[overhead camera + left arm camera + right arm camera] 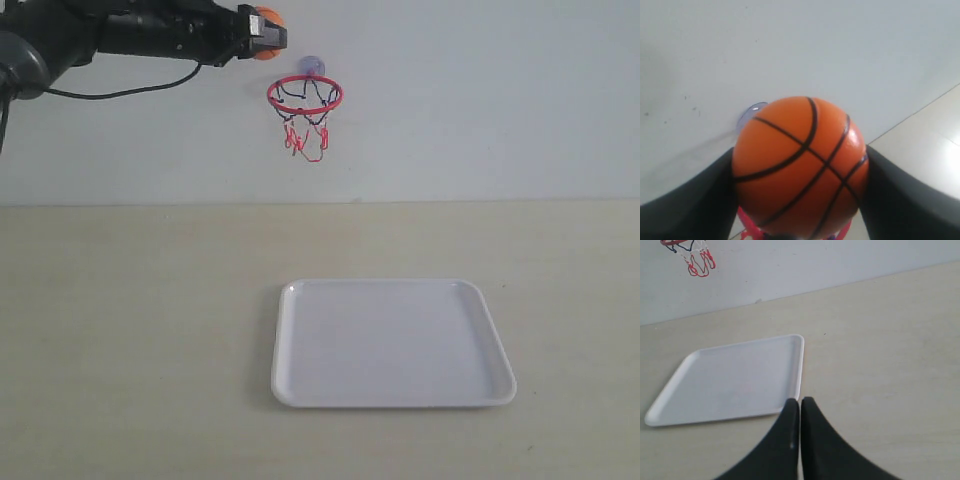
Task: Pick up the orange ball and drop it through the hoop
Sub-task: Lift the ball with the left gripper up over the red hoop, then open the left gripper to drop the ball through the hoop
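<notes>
**While the ball hangs short of the ring, a release would miss**

Though the left gripper [262, 33] has its dark jaws clamped on the small orange mini basketball with black seams [800, 167], it holds it high above the bench's far edge, up and to the left of the red-ringed toy hoop with string net [305, 111], not over it. Opening here would likely drop the ball outside the ring or onto its rim. The fit looks tight, so small misalignment matters, and a bumped finger could dislodge the clear suction mount [312, 66]. The right gripper [800, 407] sits closed and empty near the white rectangular plastic tray [392, 402] toward the front edge.
</notes>
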`<state>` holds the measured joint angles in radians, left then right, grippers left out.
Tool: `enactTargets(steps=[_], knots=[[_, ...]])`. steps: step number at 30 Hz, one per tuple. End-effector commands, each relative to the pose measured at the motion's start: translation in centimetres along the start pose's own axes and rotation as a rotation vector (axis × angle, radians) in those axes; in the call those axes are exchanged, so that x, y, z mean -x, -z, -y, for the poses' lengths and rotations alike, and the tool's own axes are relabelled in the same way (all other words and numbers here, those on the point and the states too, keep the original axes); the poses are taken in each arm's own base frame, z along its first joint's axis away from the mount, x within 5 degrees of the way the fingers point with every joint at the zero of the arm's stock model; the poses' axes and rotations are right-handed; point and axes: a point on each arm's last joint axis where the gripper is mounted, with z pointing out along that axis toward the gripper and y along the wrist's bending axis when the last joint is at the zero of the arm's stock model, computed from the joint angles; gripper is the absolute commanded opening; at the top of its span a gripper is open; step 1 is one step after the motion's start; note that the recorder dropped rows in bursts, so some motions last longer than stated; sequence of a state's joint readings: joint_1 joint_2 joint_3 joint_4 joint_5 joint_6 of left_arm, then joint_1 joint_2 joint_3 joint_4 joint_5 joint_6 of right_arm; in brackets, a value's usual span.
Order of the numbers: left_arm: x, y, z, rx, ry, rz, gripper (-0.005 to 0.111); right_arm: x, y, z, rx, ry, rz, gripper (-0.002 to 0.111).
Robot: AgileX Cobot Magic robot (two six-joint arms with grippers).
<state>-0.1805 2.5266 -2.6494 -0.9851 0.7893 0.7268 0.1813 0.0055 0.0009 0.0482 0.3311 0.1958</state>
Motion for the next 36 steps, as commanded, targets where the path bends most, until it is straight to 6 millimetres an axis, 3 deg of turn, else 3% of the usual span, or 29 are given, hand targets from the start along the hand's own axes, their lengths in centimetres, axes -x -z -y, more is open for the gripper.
enactTargets(steps=[1, 9, 19, 27, 36], knots=[[-0.8, -1.1, 0.1, -0.005, 0.021, 0.03, 0.004, 0.1, 0.0, 0.0, -0.001, 0.004, 0.014, 0.0], [-2.1, -3.0, 1.1, -0.066, 0.046, 0.056, 0.004, 0.1, 0.0, 0.0, -0.001, 0.004, 0.014, 0.0], [-2.1, -3.0, 1.3, -0.073, 0.028, 0.061, 0.004, 0.1, 0.0, 0.0, -0.001, 0.004, 0.014, 0.0], [-2.1, -3.0, 1.2, -0.065, 0.005, 0.063, 0.045, 0.1, 0.0, 0.0, -0.001, 0.004, 0.014, 0.0], [-1.9, -3.0, 1.0, -0.039, -0.089, 0.09, 0.056, 0.1, 0.0, 0.0, -0.001, 0.004, 0.014, 0.0]])
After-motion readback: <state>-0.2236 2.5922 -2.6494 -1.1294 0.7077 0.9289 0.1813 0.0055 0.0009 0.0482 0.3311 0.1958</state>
